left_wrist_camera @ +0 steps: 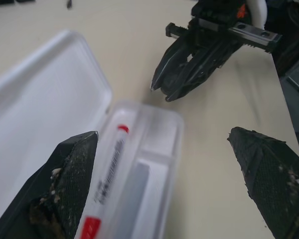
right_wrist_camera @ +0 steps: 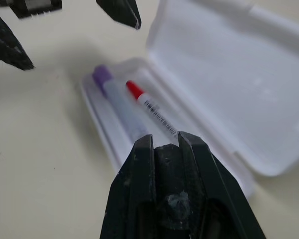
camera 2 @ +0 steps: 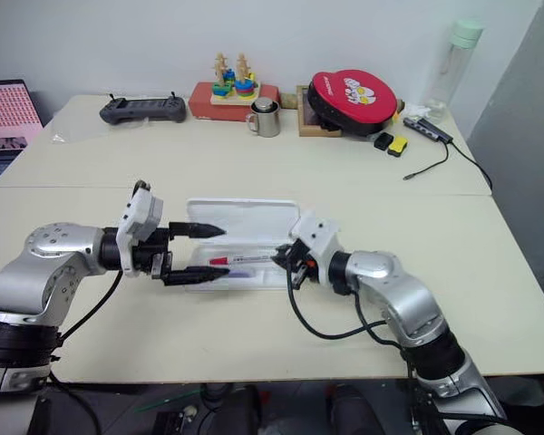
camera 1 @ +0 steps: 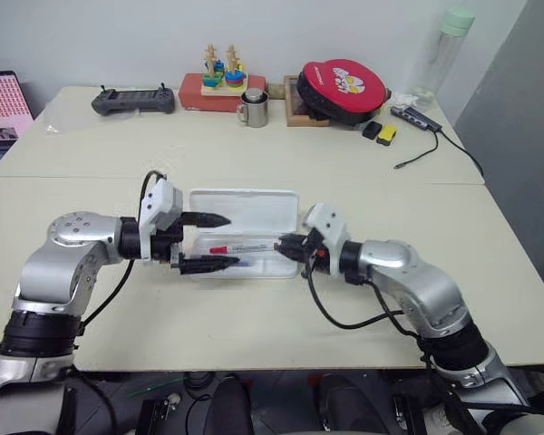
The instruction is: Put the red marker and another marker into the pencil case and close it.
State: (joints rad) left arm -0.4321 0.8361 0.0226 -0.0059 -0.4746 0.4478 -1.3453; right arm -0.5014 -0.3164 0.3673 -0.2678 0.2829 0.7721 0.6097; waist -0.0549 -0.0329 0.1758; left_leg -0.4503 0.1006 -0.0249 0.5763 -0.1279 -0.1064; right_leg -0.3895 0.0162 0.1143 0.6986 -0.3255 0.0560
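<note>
The left gripper hung with its fingers spread wide at the case's left end, one finger over the open lid, the other by the tray's front edge. The case lay open mid-table, lid flat behind the tray. Inside, the red marker and the lilac marker lay side by side, lengthwise. At the tray's right end the right gripper pointed in, fingers nearly together. Bare table stretched in front of the case and on both sides; a controller, cup and red pouch sat well back along the far edge.
</note>
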